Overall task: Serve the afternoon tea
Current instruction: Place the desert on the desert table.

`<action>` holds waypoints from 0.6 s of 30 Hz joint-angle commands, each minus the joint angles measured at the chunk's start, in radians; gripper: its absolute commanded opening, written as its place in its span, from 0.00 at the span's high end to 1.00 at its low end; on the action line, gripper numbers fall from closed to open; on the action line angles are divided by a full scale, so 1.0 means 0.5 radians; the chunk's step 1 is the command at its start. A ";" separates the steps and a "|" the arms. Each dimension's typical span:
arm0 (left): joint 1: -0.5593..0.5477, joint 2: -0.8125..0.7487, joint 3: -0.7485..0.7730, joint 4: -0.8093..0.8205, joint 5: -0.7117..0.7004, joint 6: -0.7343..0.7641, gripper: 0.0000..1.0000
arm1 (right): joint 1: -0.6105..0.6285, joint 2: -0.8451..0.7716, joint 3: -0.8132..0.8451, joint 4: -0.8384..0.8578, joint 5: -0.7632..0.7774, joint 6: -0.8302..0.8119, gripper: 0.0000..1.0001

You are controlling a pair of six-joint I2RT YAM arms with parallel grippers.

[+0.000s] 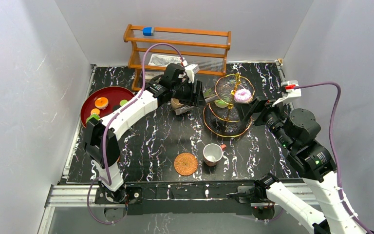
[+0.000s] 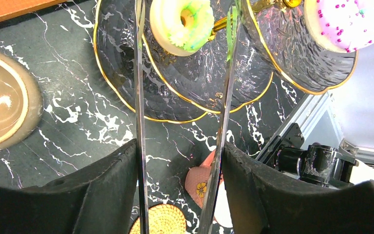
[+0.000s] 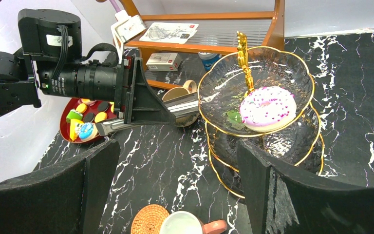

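Note:
The gold-rimmed glass stand stands right of centre. A pink sprinkled doughnut lies on its top tier. A green-yellow doughnut rests on a lower tier, between the spread tips of metal tongs. My left gripper is shut on the tongs' two arms, just left of the stand. My right gripper hangs open and empty at the stand's right side. The tan mug sits under my left wrist. A white red-handled cup stands beside a woven coaster.
A red tray at the left holds several toy pastries and fruits. The wooden rack with boxes stands against the back wall behind my left arm. Grey walls close in both sides.

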 commanded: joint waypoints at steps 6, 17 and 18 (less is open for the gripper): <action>-0.011 -0.087 0.077 -0.017 -0.029 0.043 0.45 | 0.007 -0.015 0.019 0.107 0.014 -0.017 0.01; -0.010 -0.308 -0.012 -0.080 -0.296 0.114 0.50 | 0.009 -0.013 0.024 0.107 0.011 -0.017 0.01; -0.009 -0.327 -0.026 -0.091 -0.330 0.124 0.50 | 0.007 -0.011 0.025 0.107 0.011 -0.017 0.01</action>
